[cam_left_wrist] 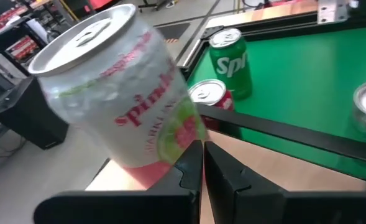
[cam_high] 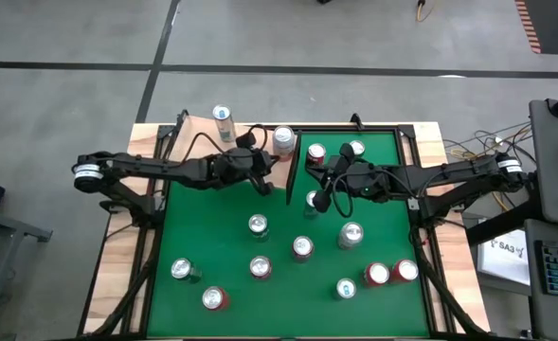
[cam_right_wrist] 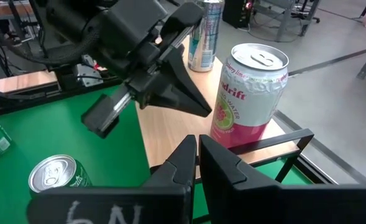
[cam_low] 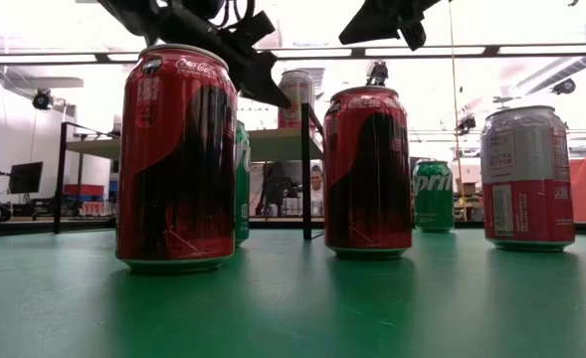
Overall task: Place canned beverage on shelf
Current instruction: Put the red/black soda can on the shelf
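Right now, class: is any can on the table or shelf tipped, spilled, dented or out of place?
Nothing stands out. The cans on the green table stand upright, with no spill or dent visible. The white-and-pink can and the slim can stand upright on the shelf; the left gripper and right gripper, both shut, hold nothing.

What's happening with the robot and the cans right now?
Left tool shut, empty, beside the pink-and-white sparkling water can. Right tool shut, empty, close by. That can upright on the shelf, near a slim can.
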Controlling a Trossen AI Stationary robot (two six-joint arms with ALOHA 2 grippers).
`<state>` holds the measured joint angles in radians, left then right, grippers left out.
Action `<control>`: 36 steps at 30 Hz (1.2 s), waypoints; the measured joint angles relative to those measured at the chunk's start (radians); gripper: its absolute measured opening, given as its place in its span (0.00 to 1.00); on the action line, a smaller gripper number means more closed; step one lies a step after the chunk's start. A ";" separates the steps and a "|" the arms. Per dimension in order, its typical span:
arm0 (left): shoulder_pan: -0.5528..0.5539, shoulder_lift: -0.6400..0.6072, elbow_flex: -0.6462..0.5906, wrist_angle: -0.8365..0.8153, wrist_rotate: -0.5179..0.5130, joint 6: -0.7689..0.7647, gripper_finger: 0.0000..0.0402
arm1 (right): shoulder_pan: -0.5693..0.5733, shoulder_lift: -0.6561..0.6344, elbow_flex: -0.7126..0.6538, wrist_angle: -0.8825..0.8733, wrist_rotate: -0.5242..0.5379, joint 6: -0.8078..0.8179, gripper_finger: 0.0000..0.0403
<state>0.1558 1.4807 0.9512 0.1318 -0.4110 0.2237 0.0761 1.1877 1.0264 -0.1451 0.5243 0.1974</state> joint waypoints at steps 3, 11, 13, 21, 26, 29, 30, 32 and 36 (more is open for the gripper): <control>-0.002 -0.006 0.000 -0.014 -0.005 -0.004 0.00 | 0.000 0.000 0.000 -0.005 -0.001 0.006 0.03; -0.050 -0.072 0.000 -0.109 -0.002 -0.034 0.00 | 0.000 0.000 0.000 -0.004 -0.058 0.059 0.03; -0.070 -0.097 0.000 -0.128 0.000 -0.034 0.00 | 0.000 0.000 0.000 0.005 -0.100 0.079 0.03; -0.147 -0.239 -0.020 -0.226 0.000 -0.040 0.00 | 0.016 0.012 0.054 0.001 -0.217 0.094 0.03; -0.176 -0.340 -0.034 -0.308 0.000 -0.101 0.00 | 0.044 0.013 0.095 -0.048 -0.220 0.105 0.03; -0.191 -0.384 -0.034 -0.346 0.002 -0.139 0.00 | 0.061 0.013 0.121 -0.114 -0.222 0.145 0.03; -0.196 -0.394 -0.034 -0.355 0.002 -0.147 0.00 | 0.066 0.013 0.129 -0.136 -0.227 0.156 0.03; -0.204 -0.410 -0.034 -0.365 0.002 -0.158 0.00 | 0.069 0.013 0.141 -0.165 -0.257 0.186 0.03; -0.218 -0.423 -0.034 -0.374 0.002 -0.164 0.00 | 0.070 0.013 0.150 -0.207 -0.338 0.259 0.03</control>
<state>-0.0623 1.0576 0.9174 -0.2426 -0.4091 0.0596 0.1463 1.2007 1.1763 -0.3516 0.1860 0.4563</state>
